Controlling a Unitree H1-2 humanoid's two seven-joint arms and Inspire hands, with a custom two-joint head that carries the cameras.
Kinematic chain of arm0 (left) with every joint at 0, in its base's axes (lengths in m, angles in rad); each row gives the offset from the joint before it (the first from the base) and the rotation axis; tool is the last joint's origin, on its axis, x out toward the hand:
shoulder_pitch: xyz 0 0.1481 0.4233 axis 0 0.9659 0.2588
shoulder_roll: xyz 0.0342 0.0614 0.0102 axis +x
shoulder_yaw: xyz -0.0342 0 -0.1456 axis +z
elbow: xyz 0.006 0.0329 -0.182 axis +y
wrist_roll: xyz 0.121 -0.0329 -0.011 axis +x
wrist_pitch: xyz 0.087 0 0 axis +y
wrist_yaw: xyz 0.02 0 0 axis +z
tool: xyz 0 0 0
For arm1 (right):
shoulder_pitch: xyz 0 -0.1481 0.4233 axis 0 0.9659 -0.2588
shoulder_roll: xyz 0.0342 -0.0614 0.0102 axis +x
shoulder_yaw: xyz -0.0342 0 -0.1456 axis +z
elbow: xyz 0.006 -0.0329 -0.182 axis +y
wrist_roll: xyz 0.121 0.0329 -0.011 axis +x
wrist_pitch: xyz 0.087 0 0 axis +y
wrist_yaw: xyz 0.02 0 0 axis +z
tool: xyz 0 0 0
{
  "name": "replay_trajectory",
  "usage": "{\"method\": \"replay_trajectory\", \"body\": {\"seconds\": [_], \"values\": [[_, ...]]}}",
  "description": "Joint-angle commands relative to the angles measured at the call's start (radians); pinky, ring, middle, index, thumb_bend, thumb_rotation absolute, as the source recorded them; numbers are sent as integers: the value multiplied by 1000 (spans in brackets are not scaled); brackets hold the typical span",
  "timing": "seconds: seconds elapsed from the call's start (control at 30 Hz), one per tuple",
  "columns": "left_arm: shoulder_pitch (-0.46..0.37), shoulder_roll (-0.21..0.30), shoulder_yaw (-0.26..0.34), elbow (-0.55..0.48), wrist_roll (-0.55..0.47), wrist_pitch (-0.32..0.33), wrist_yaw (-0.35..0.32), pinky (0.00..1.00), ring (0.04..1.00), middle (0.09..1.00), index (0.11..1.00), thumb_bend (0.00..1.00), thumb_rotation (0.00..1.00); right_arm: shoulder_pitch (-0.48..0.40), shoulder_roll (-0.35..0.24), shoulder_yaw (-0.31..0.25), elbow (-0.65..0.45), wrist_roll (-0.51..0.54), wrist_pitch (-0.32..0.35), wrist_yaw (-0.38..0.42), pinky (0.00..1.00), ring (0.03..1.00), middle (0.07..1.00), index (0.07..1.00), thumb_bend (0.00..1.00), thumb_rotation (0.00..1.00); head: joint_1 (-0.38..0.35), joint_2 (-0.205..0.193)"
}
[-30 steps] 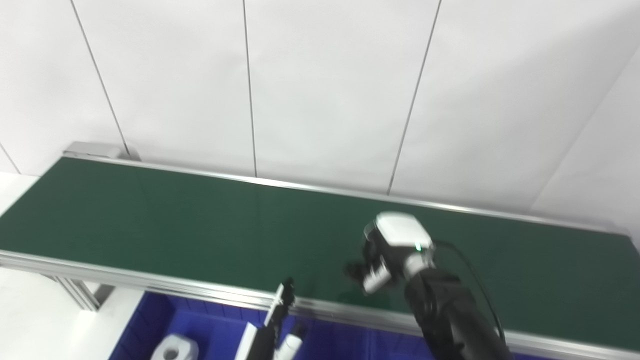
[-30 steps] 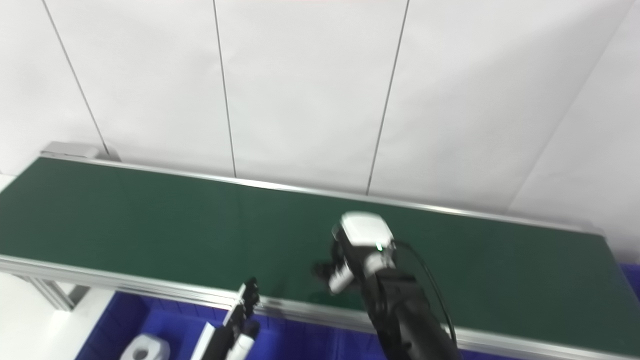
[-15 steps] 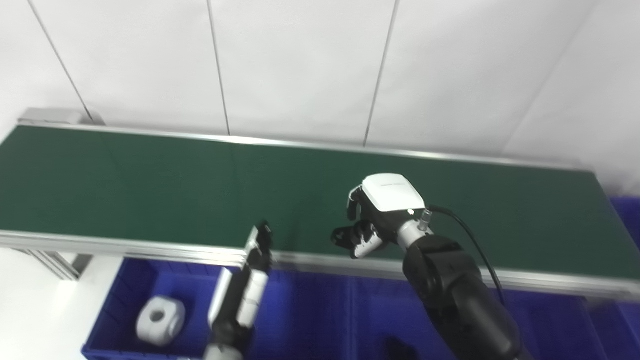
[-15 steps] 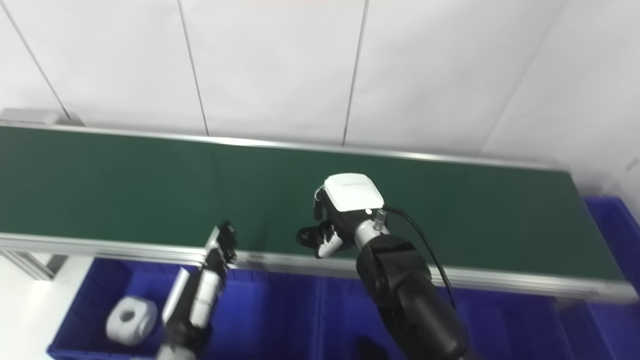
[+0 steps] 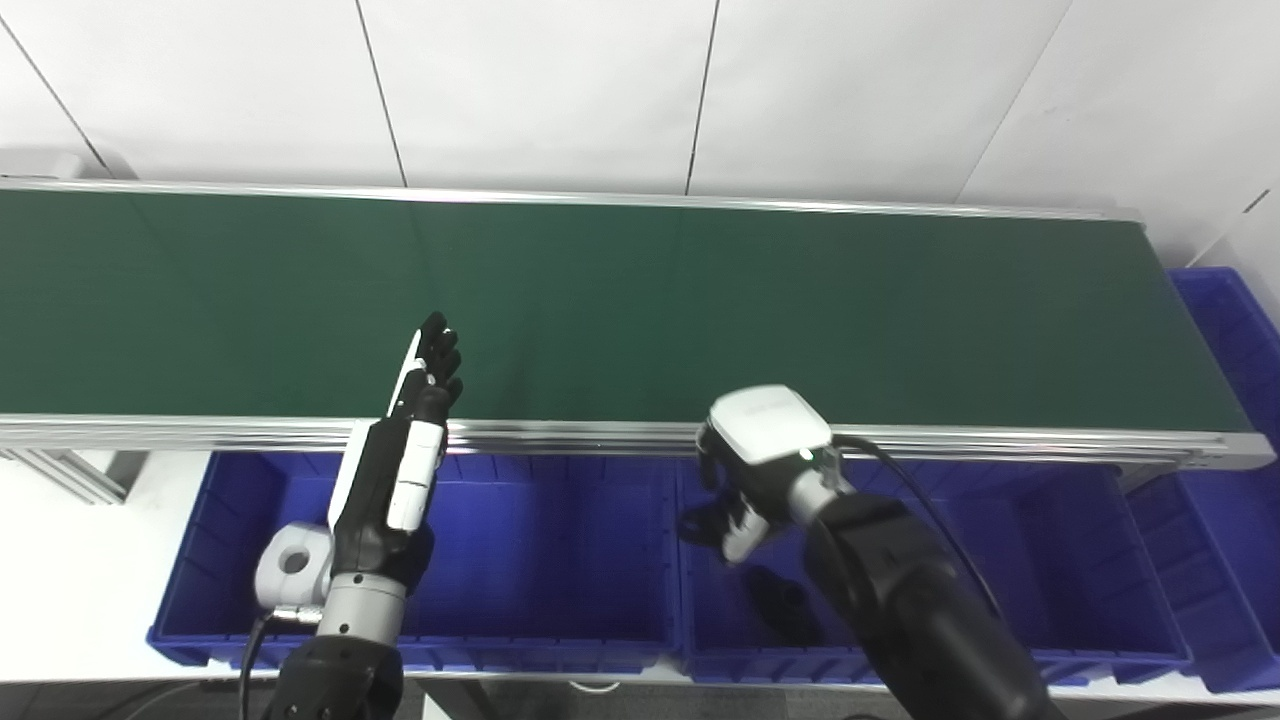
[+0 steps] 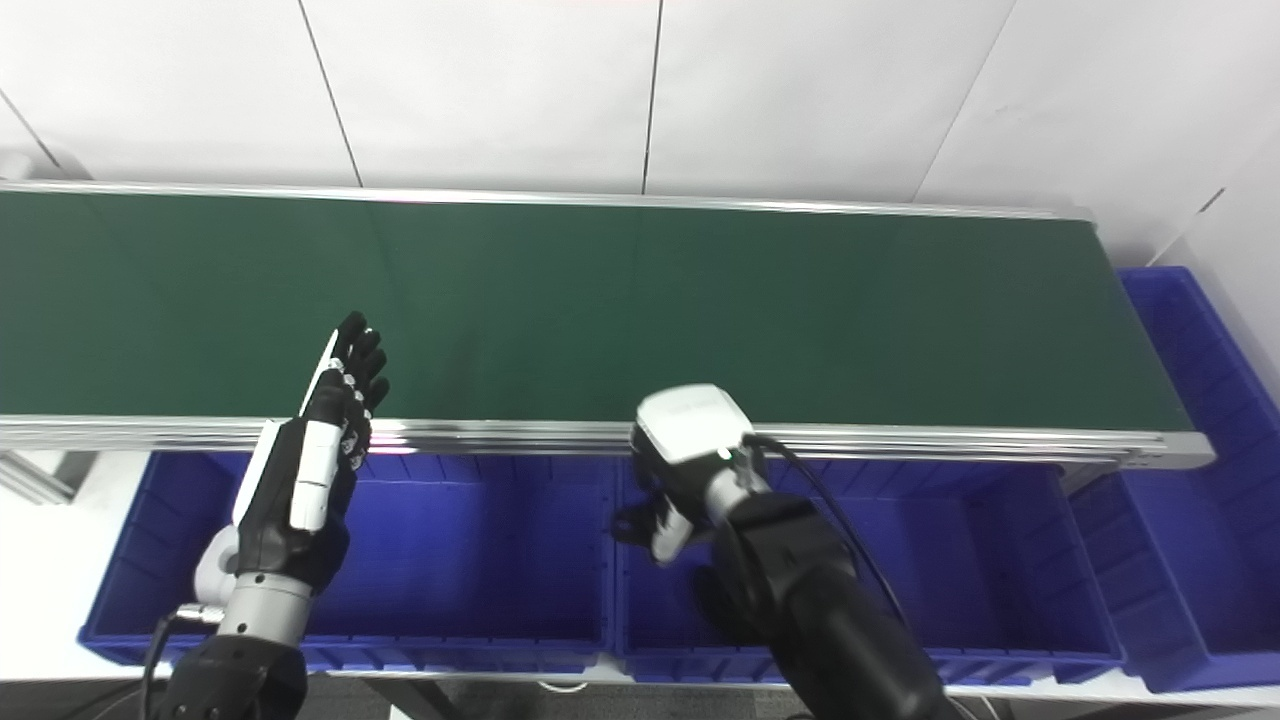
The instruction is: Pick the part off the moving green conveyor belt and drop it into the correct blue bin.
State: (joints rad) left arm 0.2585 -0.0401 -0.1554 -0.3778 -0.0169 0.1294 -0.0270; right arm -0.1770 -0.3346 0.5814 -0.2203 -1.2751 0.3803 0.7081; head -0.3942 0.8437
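Note:
The green conveyor belt (image 5: 620, 290) runs across the view with no part on it. My right hand (image 5: 752, 478), white-backed, hangs over the middle blue bin (image 5: 1060, 560) just in front of the belt's rail. Its fingers are curled down on a small dark part that is mostly hidden. Another dark part (image 5: 782, 606) lies on that bin's floor below the hand. My left hand (image 5: 410, 430) stands open with its fingers straight, the tips over the belt's near edge and the wrist above the left blue bin (image 5: 560, 560).
A white ring-shaped part (image 5: 292, 566) lies in the left bin beside my left wrist. A third blue bin (image 5: 1232, 340) stands past the belt's right end. An aluminium rail (image 5: 1000, 437) edges the belt, and a white panelled wall stands behind it.
The camera has tipped down, bringing the bins into view. My right hand, still curled, has come back off the belt to above the middle bin. The left hand stays open.

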Motion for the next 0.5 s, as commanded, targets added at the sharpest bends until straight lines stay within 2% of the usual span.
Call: {"method": "replay_trajectory", "body": {"seconds": [0.0,0.1,0.17,0.23,0.4,0.43,0.47], "values": [[-14,4,1,-48,-11,14,-13,1000,1000,1000,1000,614,948,-13,-13,-25,-31,-3,-38,-10,182,253,454,492,525,0,0,2],[-15,5,4,-51,-15,25,-17,1000,1000,1000,1000,613,948,-10,-19,-26,-8,-30,-35,29,182,257,468,485,527,0,0,0],[-15,6,5,-50,-15,26,-20,1000,1000,1000,1000,628,946,-10,-22,-32,5,-34,-35,38,188,265,415,506,523,0,0,0],[-13,4,7,-49,-13,28,-21,1000,1000,1000,1000,637,945,-13,-29,-42,20,-24,-44,29,195,270,460,491,528,0,5,-3],[-11,1,5,-41,-9,16,-22,1000,1000,1000,1000,624,947,-20,-50,-46,34,-50,-76,7,258,351,482,494,525,13,12,-8],[-11,0,4,-40,-8,16,-23,1000,1000,1000,1000,629,948,-20,-51,-47,33,-57,-77,8,342,446,568,591,751,294,12,-8],[-10,-2,4,-39,-10,14,-23,1000,1000,1000,1000,630,948,-19,-50,-52,30,-61,-72,14,370,478,597,624,827,391,17,-9]]}}
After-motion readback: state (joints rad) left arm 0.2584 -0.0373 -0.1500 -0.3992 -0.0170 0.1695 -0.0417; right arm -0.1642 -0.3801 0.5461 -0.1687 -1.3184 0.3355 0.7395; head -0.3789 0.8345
